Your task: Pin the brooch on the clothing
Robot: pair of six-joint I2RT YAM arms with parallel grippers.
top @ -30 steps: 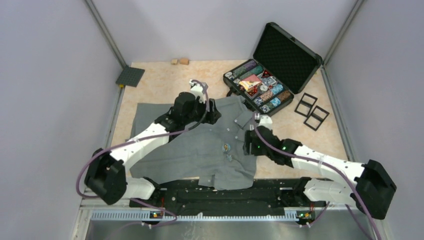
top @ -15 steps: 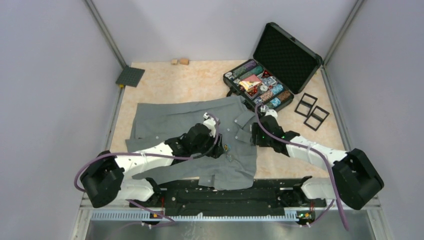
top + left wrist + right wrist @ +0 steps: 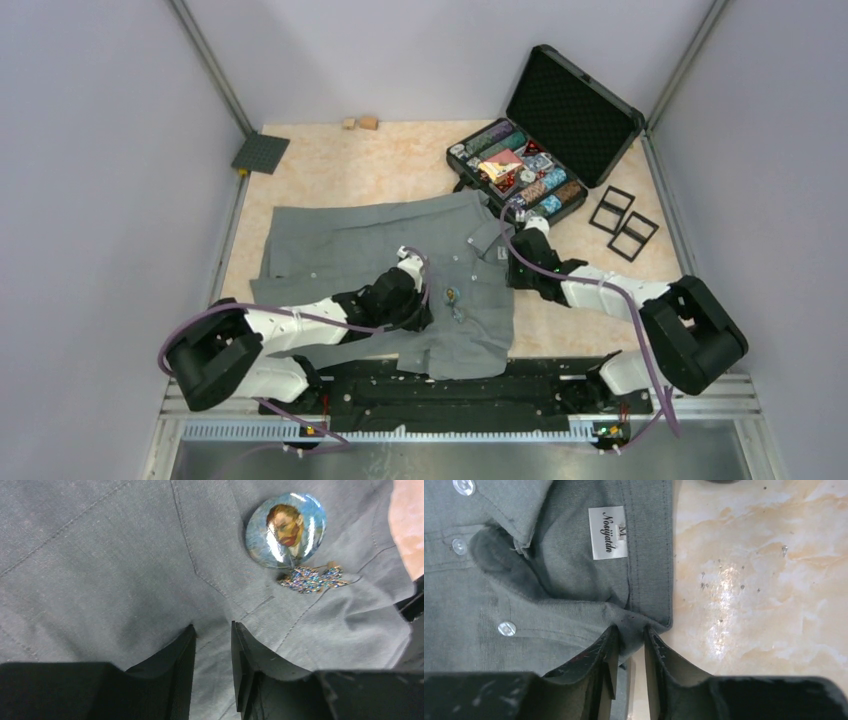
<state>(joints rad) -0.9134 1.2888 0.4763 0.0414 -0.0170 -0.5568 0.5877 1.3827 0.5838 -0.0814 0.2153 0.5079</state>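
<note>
The grey shirt (image 3: 350,240) lies spread on the table, collar to the right. A round portrait badge (image 3: 285,530) and a small jewelled brooch (image 3: 312,578) sit on its chest, also visible from above (image 3: 455,300). My left gripper (image 3: 425,302) rests on the chest just left of them. Its jaws (image 3: 212,626) are nearly together, pressed into the fabric with cloth between them. My right gripper (image 3: 513,262) is at the collar. It (image 3: 630,630) is shut on the shirt's edge below the white neck label (image 3: 607,532), near pale buttons (image 3: 506,628).
An open black case (image 3: 520,175) of poker chips stands at the back right, close to the collar. Two black square frames (image 3: 622,222) lie right of it. A dark plate (image 3: 260,153) and two small blocks (image 3: 360,123) sit at the back. Bare marble table (image 3: 764,580) lies right of the collar.
My left arm swung from the collar area back to the chest beside the brooch, then drew slightly left. My right gripper came down at the collar and its arm folded back.
</note>
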